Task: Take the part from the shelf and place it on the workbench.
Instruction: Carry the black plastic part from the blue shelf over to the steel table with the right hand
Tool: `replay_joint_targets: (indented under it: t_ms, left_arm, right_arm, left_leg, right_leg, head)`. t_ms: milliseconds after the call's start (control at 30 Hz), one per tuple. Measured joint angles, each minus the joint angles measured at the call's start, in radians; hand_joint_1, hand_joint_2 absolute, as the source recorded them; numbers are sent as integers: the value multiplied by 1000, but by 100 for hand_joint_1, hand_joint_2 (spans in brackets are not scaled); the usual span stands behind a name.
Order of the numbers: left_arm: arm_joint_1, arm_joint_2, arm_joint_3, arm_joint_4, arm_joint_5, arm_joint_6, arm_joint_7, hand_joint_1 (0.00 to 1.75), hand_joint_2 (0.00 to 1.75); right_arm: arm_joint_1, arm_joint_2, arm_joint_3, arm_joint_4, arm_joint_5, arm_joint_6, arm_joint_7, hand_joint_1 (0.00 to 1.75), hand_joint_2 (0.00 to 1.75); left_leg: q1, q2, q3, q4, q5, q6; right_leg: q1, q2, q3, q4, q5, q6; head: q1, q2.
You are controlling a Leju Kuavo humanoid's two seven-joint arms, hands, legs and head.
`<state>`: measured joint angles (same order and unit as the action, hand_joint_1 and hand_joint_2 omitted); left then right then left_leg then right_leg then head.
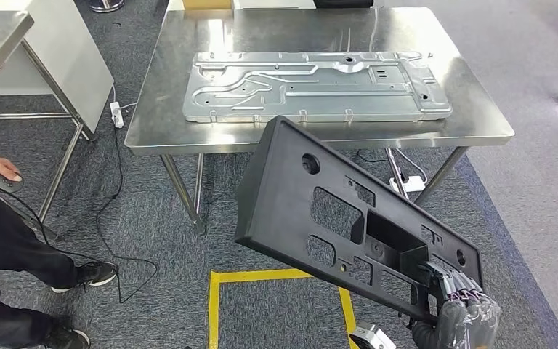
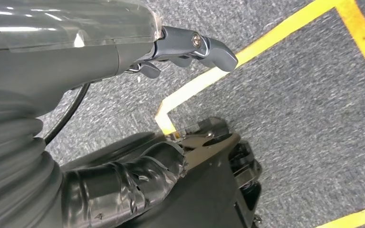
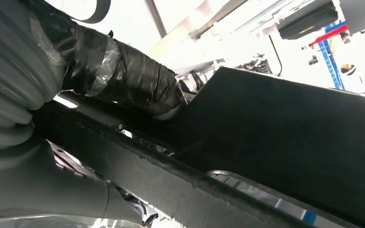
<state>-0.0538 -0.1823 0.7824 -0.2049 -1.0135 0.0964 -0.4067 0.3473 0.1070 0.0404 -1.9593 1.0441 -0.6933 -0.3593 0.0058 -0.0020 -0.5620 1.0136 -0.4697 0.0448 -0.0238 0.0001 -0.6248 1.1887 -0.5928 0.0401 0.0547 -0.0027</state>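
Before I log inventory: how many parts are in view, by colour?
Black plastic panel, held by the right robot hand: 1
Silver metal plate on the workbench: 1
Total: 2

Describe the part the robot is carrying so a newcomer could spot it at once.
Start at the steel workbench in the middle of the room, which carries a flat silver metal panel. In front of its near edge, above the carpet, a long black plastic panel hangs tilted, gripped at its lower end by the right hand. Unlike the silver panel, it is matte black with rectangular cut-outs.
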Motion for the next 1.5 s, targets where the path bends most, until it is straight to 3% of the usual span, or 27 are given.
replay_joint_targets:
  t_ms: [67, 100, 167, 233, 300, 400, 467, 567, 600, 633, 733, 800, 867, 933, 1033, 1067, 1100, 1133, 1167, 1200, 1267, 1333, 1400, 1467, 1500]
  left_arm:
    - [0, 0, 0, 0, 1, 0, 1, 0, 175]
    - [0, 0, 0, 0, 1, 3, 4, 0, 175]
    - [0, -1, 1, 0, 2, 13, 12, 0, 175]
    - [0, -3, 1, 0, 1, 33, 21, 0, 175]
    - [-2, -5, 2, 0, -2, 53, 26, 0, 175]
    - [-5, -5, 4, 0, -5, 67, 29, 0, 175]
    - [-5, -5, 6, 0, -5, 70, 29, 0, 175]
    - [-4, -6, 8, 0, -6, 71, 30, 0, 175]
    - [-3, -6, 9, 0, -6, 71, 30, 0, 175]
    - [-3, -6, 9, 0, -7, 71, 30, 0, 175]
    - [-4, -6, 13, 0, -8, 71, 31, 0, 175]
    - [-4, -8, 16, 0, -8, 72, 32, 0, 175]
    - [-4, -8, 17, 0, -9, 72, 33, 0, 175]
    - [-4, -8, 18, 0, -11, 73, 33, 0, 175]
    - [-6, -8, 18, 0, -14, 73, 33, 0, 175]
    - [-5, -8, 19, 0, -15, 73, 33, 0, 175]
    - [-5, -8, 19, 0, -15, 73, 33, 0, 175]
    - [-5, -8, 19, 0, -15, 73, 33, 0, 175]
    - [-4, -8, 19, 0, -16, 73, 33, 0, 175]
    - [-4, -8, 19, 0, -16, 72, 33, 0, 175]
    - [-5, -10, 19, 0, -16, 72, 33, 0, 175]
    - [-6, -10, 19, 0, -17, 71, 33, 0, 175]
    - [-6, -10, 20, 0, -18, 71, 33, 0, 175]
    - [-6, -10, 21, 0, -18, 71, 33, 0, 175]
    - [-6, -10, 21, 0, -18, 71, 33, 0, 175]
  right_arm:
    - [1, -1, 0, 1, 0, 0, 1, 175, 175]
    - [1, -1, 0, 2, 0, 0, 2, 175, 175]
    - [1, -2, 0, 2, 3, 0, 5, 175, 175]
    - [0, -2, 0, 2, 7, 0, 9, 175, 175]
    - [-1, -2, 0, 2, 8, 0, 11, 175, 175]
    - [0, -2, 0, 1, 4, 0, 11, 175, 175]
    - [0, -2, 1, 1, 0, 0, 9, 175, 175]
    - [-1, -2, 2, 1, -4, 0, 9, 175, 175]
    - [-1, -2, 2, 1, -4, 0, 11, 175, 175]
    - [-1, -2, 3, 1, -3, 0, 13, 175, 175]
    - [-1, -2, 6, 1, -2, 0, 22, 175, 175]
    - [-1, -2, 9, 1, -4, 0, 24, 175, 175]
    - [-2, -2, 11, 1, -10, 0, 27, 175, 175]
    - [-3, -5, 14, 1, -16, 0, 28, 175, 175]
    - [-4, -9, 16, 2, -21, 0, 29, 175, 175]
    - [-4, -10, 16, 3, -22, 0, 29, 175, 175]
    - [-4, -11, 16, 4, -22, 0, 29, 175, 175]
    - [-4, -12, 16, 6, -22, 0, 29, 175, 175]
    - [-4, -13, 16, 6, -22, 0, 29, 175, 175]
    - [-4, -13, 16, 6, -23, 0, 28, 175, 175]
    - [-5, -13, 16, 6, -23, 0, 27, 175, 175]
    - [-5, -14, 16, 6, -23, 0, 27, 175, 175]
    - [-4, -15, 16, 6, -23, 0, 27, 175, 175]
    - [-4, -15, 17, 6, -23, 0, 25, 175, 175]
    - [-4, -15, 17, 6, -23, 0, 25, 175, 175]
  left_leg:
    - [-7, 0, 1, 2, -2, 6]
    - [-10, 0, 2, 3, -4, 8]
    - [-15, -2, 7, 5, -8, 9]
    - [-21, -3, 11, 7, -12, 5]
    - [-23, -3, 10, 8, -15, -2]
    - [-22, -3, 7, 17, -25, -16]
    - [-18, -3, -19, 81, -67, -29]
    - [-4, -3, -107, 263, -145, -46]
    - [1, -3, -119, 285, -142, -50]
    - [5, -2, -113, 267, -121, -53]
    - [14, -3, -29, 83, -30, -61]
    - [11, -4, -2, 23, -18, -53]
    - [7, -5, -2, 19, -16, -36]
    - [6, -4, 1, 12, -11, -20]
    - [3, -2, 2, 8, -9, -3]
    - [0, -1, 2, 8, -9, -1]
    - [-3, -1, 3, 8, -10, 1]
    - [-6, -2, 5, 9, -11, 2]
    - [-9, -2, 7, 9, -12, 3]
    - [-11, -3, 9, 9, -13, 3]
    - [-16, -4, 11, 10, -16, -1]
    - [-19, -4, 9, 10, -17, -8]
    - [-18, -4, 10, 12, -21, -17]
    - [-16, -4, -7, 56, -54, -29]
    - [-13, -4, -30, 107, -84, -35]
  right_leg:
    - [2, 0, -55, 103, -30, -2]
    - [3, 0, -62, 109, -18, -4]
    - [6, 0, -20, 14, 50, -14]
    - [14, -1, 35, -103, 96, -26]
    - [20, 0, 52, -145, 100, -31]
    - [13, 1, 56, -159, 106, -39]
    - [7, -2, 62, -168, 109, -47]
    - [7, -5, 62, -168, 108, -52]
    - [7, -5, 63, -167, 108, -51]
    - [5, -4, 63, -166, 106, -50]
    - [1, -1, 65, -157, 97, -36]
    - [3, 0, 64, -153, 95, -22]
    - [2, 1, 64, -155, 97, -11]
    - [-3, 1, 56, -133, 79, -2]
    - [-2, 0, -21, 31, -5, 0]
    - [-1, 0, -50, 89, -24, -1]
    - [1, 0, -67, 118, -25, -2]
    - [3, 0, -65, 110, -7, -6]
    - [5, 0, -46, 67, 26, -12]
    - [9, 0, -16, 1, 62, -20]
    - [18, -1, 35, -112, 103, -33]
    - [23, 0, 48, -146, 104, -38]
    - [19, 1, 50, -155, 108, -43]
    - [13, -1, 57, -167, 114, -51]
    - [12, -3, 60, -169, 115, -54]
  head:
    - [0, 0]
    - [0, 0]
    - [0, 0]
    - [0, 0]
    - [-1, 0]
    - [-1, 0]
    - [-4, 0]
    - [-5, 0]
    - [-5, 0]
    - [-5, 0]
    - [-5, 0]
    - [-4, 0]
    - [-4, 0]
    - [-5, 0]
    - [-4, 0]
    - [-4, 0]
    - [-4, 0]
    - [-4, 0]
    - [-4, 0]
    - [-4, 0]
    - [-4, 0]
    - [-5, 0]
    - [-5, 0]
    - [-6, 0]
    - [-7, 0]
